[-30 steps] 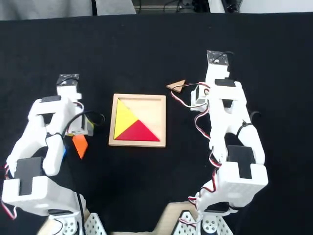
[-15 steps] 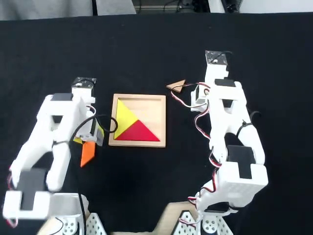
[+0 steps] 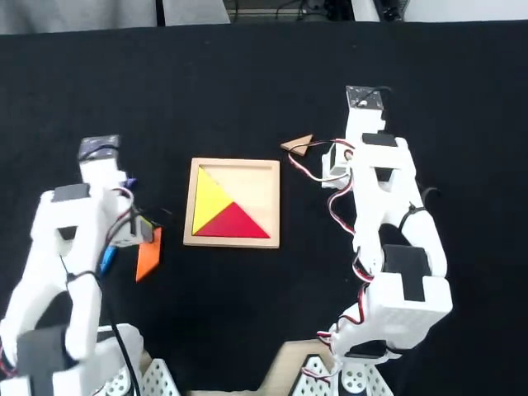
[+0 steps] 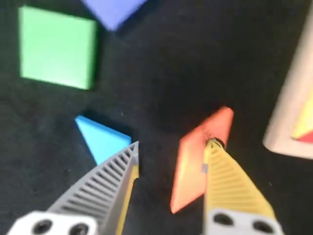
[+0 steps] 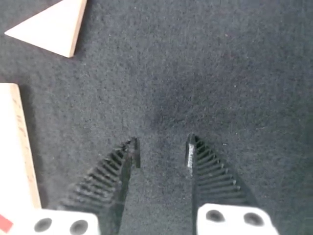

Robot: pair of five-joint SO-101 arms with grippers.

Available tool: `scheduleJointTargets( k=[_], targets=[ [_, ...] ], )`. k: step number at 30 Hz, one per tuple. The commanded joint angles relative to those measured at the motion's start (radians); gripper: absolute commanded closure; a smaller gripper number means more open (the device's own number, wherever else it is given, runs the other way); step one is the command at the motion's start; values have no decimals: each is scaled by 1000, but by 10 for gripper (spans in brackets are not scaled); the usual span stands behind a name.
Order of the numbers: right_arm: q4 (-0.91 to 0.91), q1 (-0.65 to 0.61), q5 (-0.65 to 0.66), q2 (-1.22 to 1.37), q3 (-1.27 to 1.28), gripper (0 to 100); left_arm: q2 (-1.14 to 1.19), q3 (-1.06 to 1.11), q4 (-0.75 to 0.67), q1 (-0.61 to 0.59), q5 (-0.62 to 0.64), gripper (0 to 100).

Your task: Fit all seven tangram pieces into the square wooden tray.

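the square wooden tray [image 3: 232,162] sits in the middle of a black table [image 3: 247,82], between two white robot arms. two of the seven pieces lie flat inside it: a yellow triangle [image 3: 207,201] against one side and a red triangle [image 3: 236,222] beside it, their edges touching. the rest of the tray floor is bare wood, so the job looks under a third done, with five pieces left out on the cloth. a plain wood triangle [image 3: 299,145] lies just off one tray corner, near the right arm. on the other side are an orange parallelogram [image 4: 195,164], a light blue triangle [image 4: 101,140], a green square [image 4: 57,47] and a darker blue piece [image 4: 113,9]. the left gripper [image 4: 173,146] is spread wide and low over the cloth. one finger is over the orange parallelogram and the other is beside the light blue triangle. it grasps nothing, and whether it touches the orange piece is unclear. the right gripper [image 5: 162,146] is parted and holds nothing, above bare cloth to the right of the tray and the wood triangle.
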Motion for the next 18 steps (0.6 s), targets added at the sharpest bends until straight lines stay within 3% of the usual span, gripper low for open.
scheduleJointTargets(
  k=[1,10,18],
  targets=[
    [-8,-14,9,-62,-2,832,49,-2,-43,-15,35,784],
    [-8,-14,9,-62,-2,832,120,-1,-41,88,38,784],
    [-8,-15,11,-62,-2,832,121,-1,-28,84,40,784]
  ],
)
